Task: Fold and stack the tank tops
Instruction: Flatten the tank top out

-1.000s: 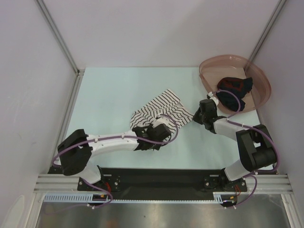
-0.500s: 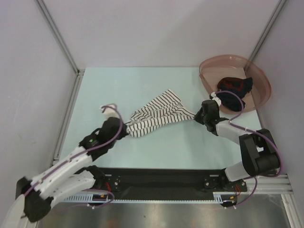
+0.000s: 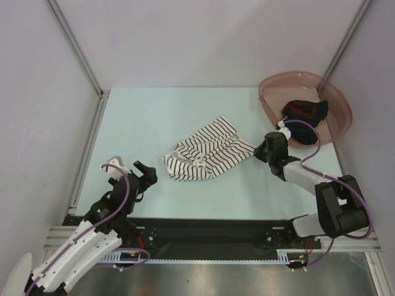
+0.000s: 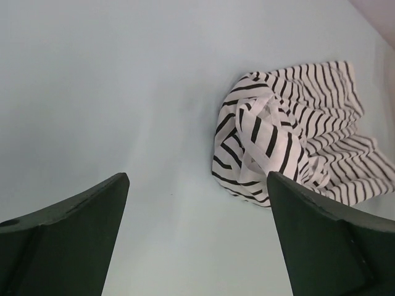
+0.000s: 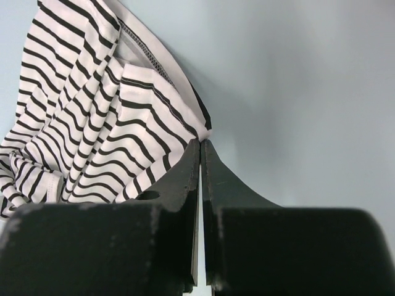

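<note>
While basin (image 3: 272, 102) holds dark top (image 3: 305, 111), striped top (image 3: 207, 155) crumpled

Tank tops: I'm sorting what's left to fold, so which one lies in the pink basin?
The dark navy-and-red tank top, bunched inside the pink basin; the white striped tank top lies out on the table.

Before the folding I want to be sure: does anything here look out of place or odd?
The striped top lies bunched mid-table, not flat, its corner pinched by the right gripper. The dark top sits crumpled in the basin. Nothing looks spilled or damaged.
</note>
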Motion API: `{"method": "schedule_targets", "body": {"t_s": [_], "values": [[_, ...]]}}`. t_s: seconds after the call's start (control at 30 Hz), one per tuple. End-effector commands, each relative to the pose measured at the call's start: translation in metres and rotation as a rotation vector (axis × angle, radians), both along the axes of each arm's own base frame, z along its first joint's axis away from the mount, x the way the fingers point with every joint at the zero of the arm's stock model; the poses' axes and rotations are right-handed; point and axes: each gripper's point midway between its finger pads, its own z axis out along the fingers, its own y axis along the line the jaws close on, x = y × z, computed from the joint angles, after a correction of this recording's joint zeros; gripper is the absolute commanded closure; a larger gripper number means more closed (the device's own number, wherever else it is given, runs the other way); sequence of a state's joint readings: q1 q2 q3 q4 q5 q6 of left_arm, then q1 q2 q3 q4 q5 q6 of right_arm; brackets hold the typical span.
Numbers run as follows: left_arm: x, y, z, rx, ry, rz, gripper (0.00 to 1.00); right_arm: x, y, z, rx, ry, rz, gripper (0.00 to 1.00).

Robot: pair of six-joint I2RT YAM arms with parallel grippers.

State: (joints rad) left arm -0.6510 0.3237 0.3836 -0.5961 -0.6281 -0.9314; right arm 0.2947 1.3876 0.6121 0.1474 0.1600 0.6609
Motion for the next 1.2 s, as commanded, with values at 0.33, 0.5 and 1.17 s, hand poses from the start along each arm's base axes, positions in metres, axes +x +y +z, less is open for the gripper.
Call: {"method": "schedule_targets", "body": {"t_s": [0.33,0.5,1.17], "values": [[0.068,-0.077,0.024,0.224,0.160,-0.283,0.00,0.009,-0.002,0.015,0.002,-0.065,-0.019,1.00],[0.087,-0.105,0.025,0.236,0.174,-0.413,0.00,0.009,-0.002,0.015,0.002,-0.063,-0.018,1.00],[0.110,-0.215,0.025,0.577,0.233,-0.814,0.03,0.011,0.003,0.006,0.006,-0.027,0.002,1.00]]}}
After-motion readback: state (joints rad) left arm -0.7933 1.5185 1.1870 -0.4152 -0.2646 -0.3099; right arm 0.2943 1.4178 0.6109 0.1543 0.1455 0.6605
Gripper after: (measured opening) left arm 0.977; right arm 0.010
